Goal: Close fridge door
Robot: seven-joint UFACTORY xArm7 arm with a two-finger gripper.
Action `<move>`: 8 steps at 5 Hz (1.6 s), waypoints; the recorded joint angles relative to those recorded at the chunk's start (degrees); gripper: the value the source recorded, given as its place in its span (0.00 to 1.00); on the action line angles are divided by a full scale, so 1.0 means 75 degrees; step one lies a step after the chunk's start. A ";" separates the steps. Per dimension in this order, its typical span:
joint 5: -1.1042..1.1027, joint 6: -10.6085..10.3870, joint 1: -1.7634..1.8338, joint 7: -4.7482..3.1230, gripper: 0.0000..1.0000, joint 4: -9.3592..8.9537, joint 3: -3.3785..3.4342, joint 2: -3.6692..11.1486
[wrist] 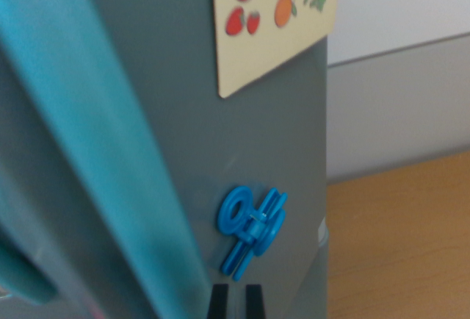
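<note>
End effector [235, 300]: two dark fingertips at the bottom edge, a narrow gap between them, nothing held, just below the blue magnet [252, 231]. Fridge door [169, 135]: grey, fills the view, magnet stuck on it; teal handle [95, 150] left, fruit sticker [275, 18] above. Bench [404, 245]: wooden, right, beyond.

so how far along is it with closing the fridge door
Done: the gripper is right up at the grey fridge door, just below the blue magnet clip. In hand: its fingertips sit nearly together by the door face, as if to push; contact is unclear. Left: this close view, with the teal strip on the wrist view's left, doesn't show whether the door is closed.
</note>
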 joint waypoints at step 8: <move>0.0000 0.0000 0.0007 0.0000 1.00 0.1113 0.0508 0.1415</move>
